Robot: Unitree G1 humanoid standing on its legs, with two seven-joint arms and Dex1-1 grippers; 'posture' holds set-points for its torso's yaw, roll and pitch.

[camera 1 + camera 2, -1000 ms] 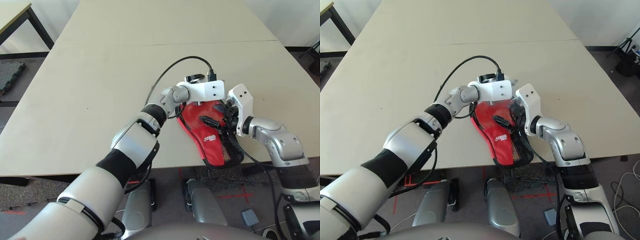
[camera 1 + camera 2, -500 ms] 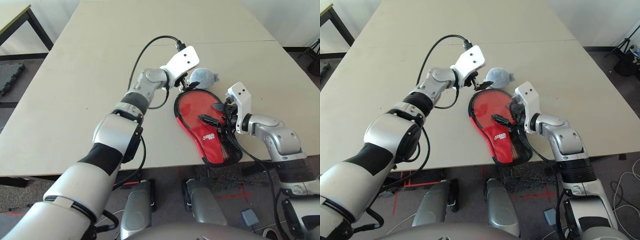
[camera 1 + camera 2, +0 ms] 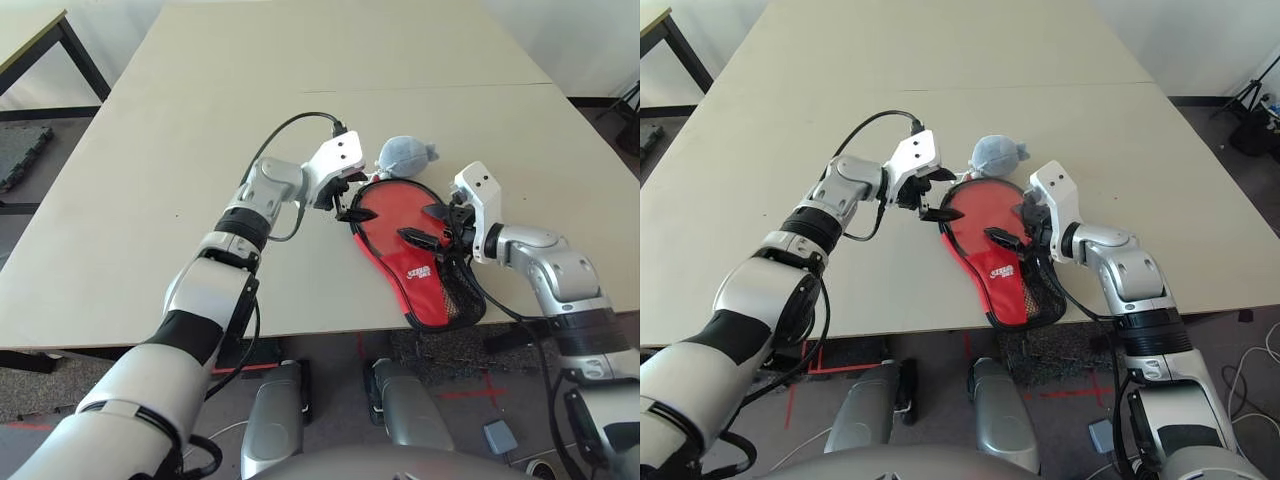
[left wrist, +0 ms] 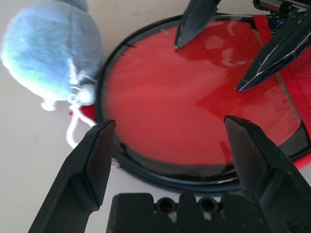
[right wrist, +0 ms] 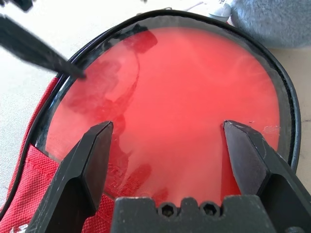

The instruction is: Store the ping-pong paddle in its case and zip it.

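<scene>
The ping-pong paddle (image 3: 392,212) lies near the table's front edge, its round red face up. Its handle is hidden inside the red case (image 3: 428,290), whose black zipper trim rings the face. The case's logo end and mesh pocket (image 3: 462,296) lie on the table by its edge. My left gripper (image 3: 352,200) is open at the face's left rim, and in its wrist view the fingers (image 4: 92,160) straddle that rim. From the right, my right gripper (image 3: 425,224) hangs open just over the face, its fingers (image 5: 252,158) spanning the paddle (image 5: 180,92).
A small grey-white plush (image 3: 404,156) rests against the far rim of the paddle, close to both grippers. The beige table (image 3: 200,130) stretches far and left. The front edge runs just under the case.
My left gripper has left its place above the paddle head and moved left to the paddle's left rim, uncovering the plush. The right gripper has barely moved.
</scene>
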